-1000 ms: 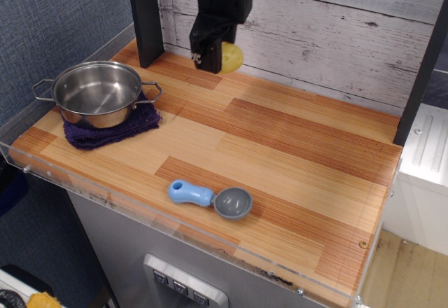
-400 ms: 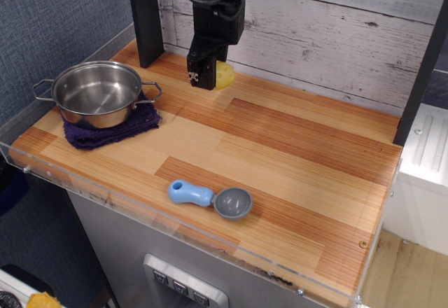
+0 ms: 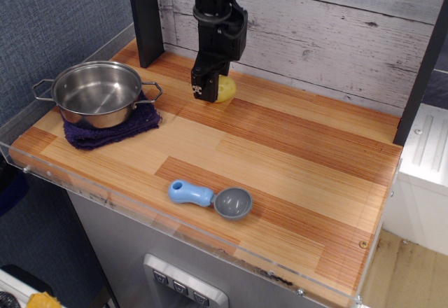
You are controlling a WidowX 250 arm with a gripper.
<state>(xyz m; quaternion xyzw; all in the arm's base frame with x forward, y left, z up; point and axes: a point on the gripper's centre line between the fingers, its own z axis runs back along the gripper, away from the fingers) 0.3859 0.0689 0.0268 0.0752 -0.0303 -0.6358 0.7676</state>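
Observation.image, single overhead-front view.

Item 1: gripper (image 3: pixel 208 92), lowered at the back of the tabletop (image 3: pixel 294 154), close to the plank wall (image 3: pixel 336 35). Its jaws look clamped on a yellow object (image 3: pixel 226 89), which shows only at the gripper's right edge.

Item 2: yellow object, small and rounded, sitting at tabletop level. It seems to touch the boards, though contact cannot be confirmed. It is near the black post (image 3: pixel 145 21) and well apart from the pot.

Progress, as judged: the object is down at the surface but not yet released. Opening the jaws and lifting clear are left.

Containers:
- Steel pot (image 3: pixel 105 117), two-handled and upright, standing on a purple cloth (image 3: pixel 136 127) at the left side. The interior is bare metal with nothing in it.
- Blue-handled scoop (image 3: pixel 210 199), lying flat near the front edge. Its grey bowl faces up and holds nothing.

Neither container touches the gripper or the yellow object.
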